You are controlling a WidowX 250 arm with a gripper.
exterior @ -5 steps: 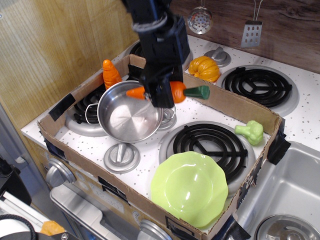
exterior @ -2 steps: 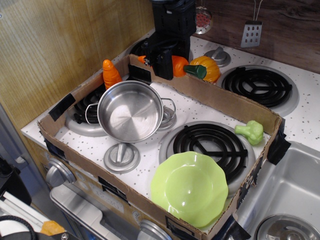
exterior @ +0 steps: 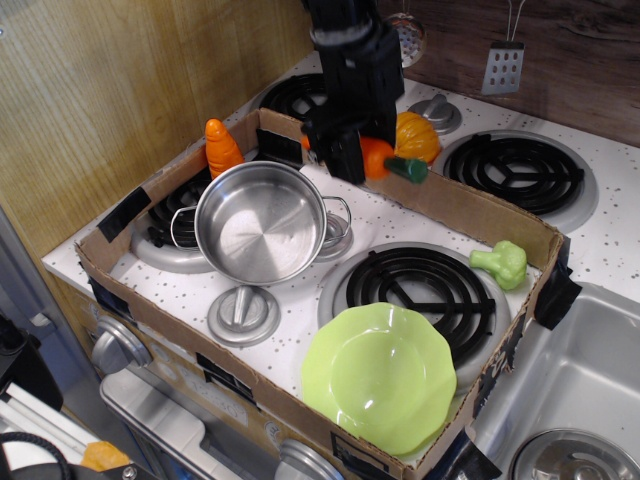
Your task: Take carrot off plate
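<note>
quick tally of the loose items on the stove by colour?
Orange: 3 - carrot held in the tool, stubby cone, pumpkin
Green: 2 - plate, broccoli
Silver: 1 - steel pot
Total: 6

No readable text anywhere in the frame.

The cardboard box [exterior: 470, 215] around the stove shows bare brown walls with black tape patches and no print. The knobs along the lower left of the frame are too small and blurred for any marking to be made out. The hanging utensils in the upper right carry only holes and slots, with no letters or numbers.
</note>
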